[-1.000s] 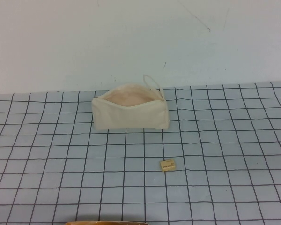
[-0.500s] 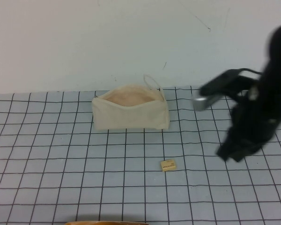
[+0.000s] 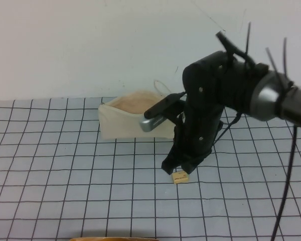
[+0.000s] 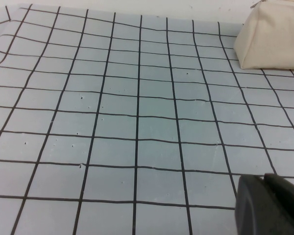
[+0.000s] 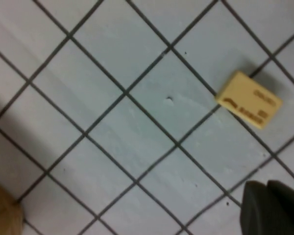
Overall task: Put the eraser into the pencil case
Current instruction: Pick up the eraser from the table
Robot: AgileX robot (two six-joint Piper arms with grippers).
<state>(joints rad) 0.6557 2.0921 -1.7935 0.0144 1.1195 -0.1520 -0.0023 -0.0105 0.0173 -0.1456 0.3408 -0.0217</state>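
The eraser [image 3: 179, 177], a tiny tan-yellow block with a darker print, lies on the grid mat in front of the pencil case [image 3: 125, 120]. The case is a cream-white pouch, its top open to pinkish lining, with a thin loop strap at its right end. My right gripper [image 3: 177, 167] hangs just above and behind the eraser, its fingers together and empty. In the right wrist view the eraser [image 5: 248, 99] lies apart from the gripper [image 5: 267, 185]. My left gripper [image 4: 264, 178] is shut and empty, low over the mat, far from the pencil case [image 4: 274, 34]; it is out of the high view.
A pale blue mat with a black grid [image 3: 65, 170] covers the table up to a white wall [image 3: 90, 45]. A brown rim [image 3: 115, 239] shows at the near edge. The right arm's body [image 3: 210, 105] hides the case's right end.
The right arm has swung in from the right and come down over the eraser. The eraser and the pencil case have not moved.
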